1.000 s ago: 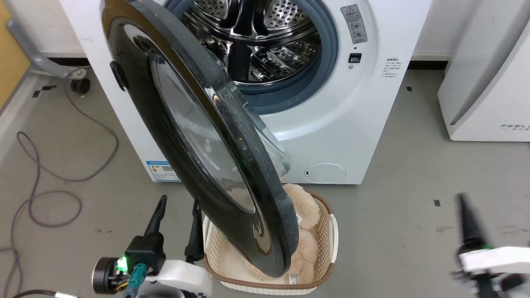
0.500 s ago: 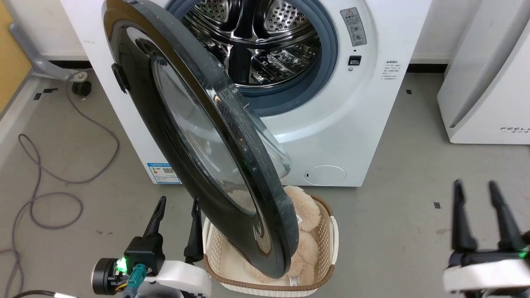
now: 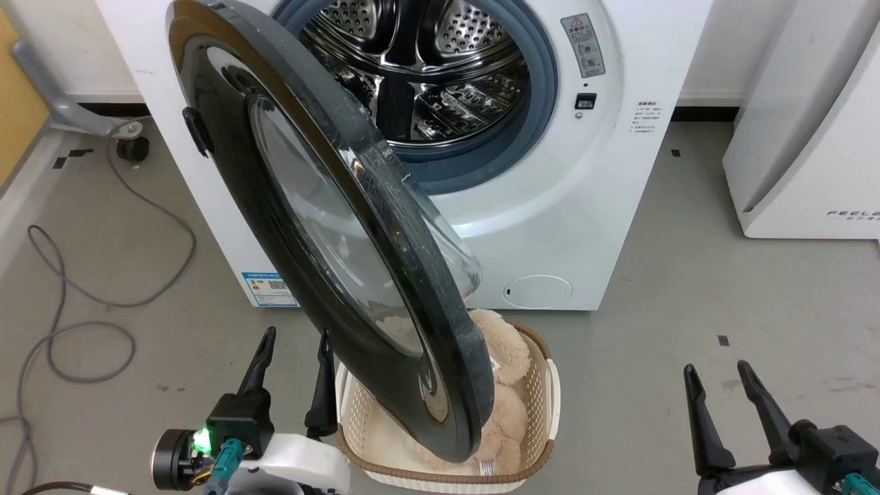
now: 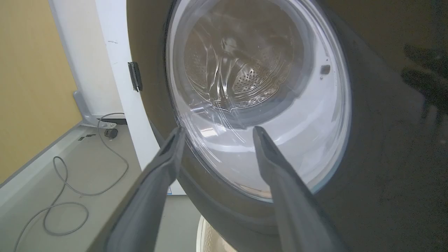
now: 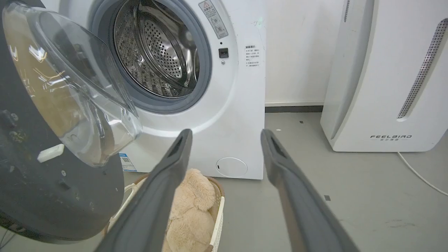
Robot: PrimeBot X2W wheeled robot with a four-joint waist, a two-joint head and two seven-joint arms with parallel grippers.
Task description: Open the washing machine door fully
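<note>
The washing machine door [image 3: 323, 227] is a big glossy black disc with a clear bulging glass bowl; it stands swung out from the white washing machine [image 3: 550, 206], hinged at the left, its free rim hanging over a basket. The steel drum [image 3: 419, 62] lies exposed behind it. My left gripper [image 3: 295, 338] is open at the lower left, close beside the door's outer face. In the left wrist view that face and window [image 4: 259, 87] stand right ahead of the open left gripper [image 4: 217, 130]. My right gripper [image 3: 715, 370] is open at the lower right, apart from the door [image 5: 52, 157].
A white basket [image 3: 550, 392] holding a beige plush toy [image 3: 502, 344] stands on the floor below the door. A grey cable [image 3: 69, 302] loops on the left floor. A white appliance [image 3: 804, 124] stands right of the machine. Bare grey floor [image 3: 653, 357] lies between it and the basket.
My right gripper has come down and leftward in the head view, now lower at the right, fingers open. The door and left gripper are where they were.
</note>
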